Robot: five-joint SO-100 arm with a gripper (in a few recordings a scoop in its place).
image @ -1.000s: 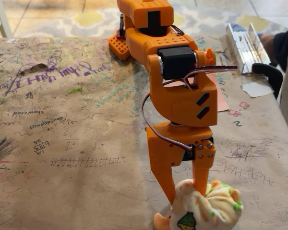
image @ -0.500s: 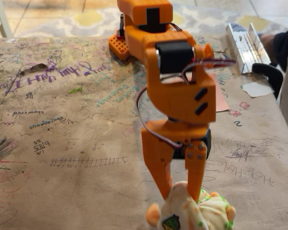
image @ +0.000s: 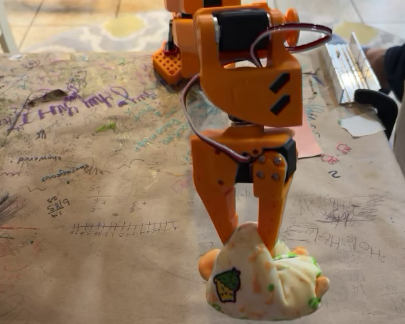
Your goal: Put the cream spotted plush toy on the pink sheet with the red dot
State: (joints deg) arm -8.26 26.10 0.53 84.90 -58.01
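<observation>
Your gripper (image: 246,236) is pinched on the top of the cream spotted plush toy (image: 263,283) and has lifted it higher than a moment ago. The pink sheet (image: 309,138) lies behind the arm, well apart; carry it there next.

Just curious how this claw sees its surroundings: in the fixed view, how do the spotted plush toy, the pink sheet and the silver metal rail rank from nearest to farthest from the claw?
1. The cream spotted plush toy, pinched in the orange gripper, bottom centre.
2. The salmon-pink paper sheet, behind the arm, to the right.
3. The silver metal rail, top right on the table.
</observation>
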